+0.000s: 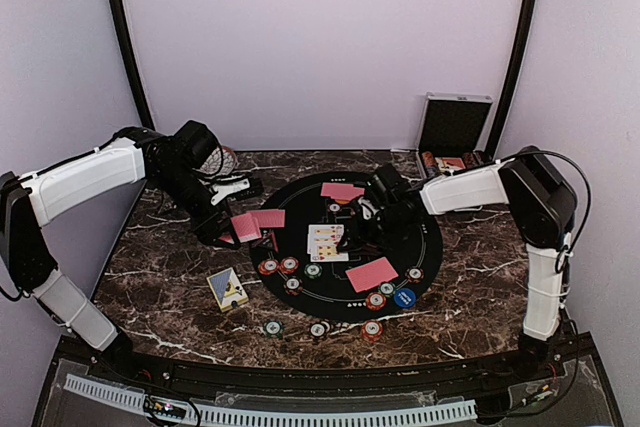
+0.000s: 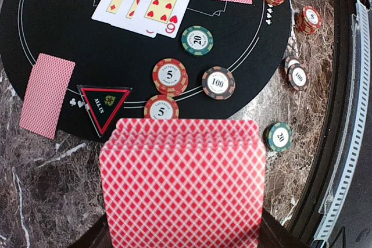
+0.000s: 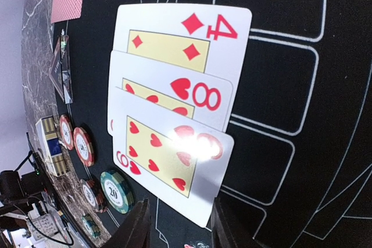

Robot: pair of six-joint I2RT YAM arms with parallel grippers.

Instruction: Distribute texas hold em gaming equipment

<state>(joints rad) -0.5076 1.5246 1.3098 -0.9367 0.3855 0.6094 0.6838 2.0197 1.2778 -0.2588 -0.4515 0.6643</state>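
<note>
Left arm holds the deck; right arm sits over the face-up cards.
Left gripper (image 1: pixel 222 230) clamped on stack of red-backed playing cards (image 2: pixel 182 181) at 9 o'clock edge of round black felt mat (image 1: pixel 425 247). Right gripper (image 3: pixel 177 227) fingers apart, empty, low over three face-up white cards (image 3: pixel 174 85) at mat centre. Small round poker chips (image 2: pixel 170 76) lie from 5 to 8 o'clock. Face-down red cards (image 1: pixel 342 190) at 12 and 5.
</note>
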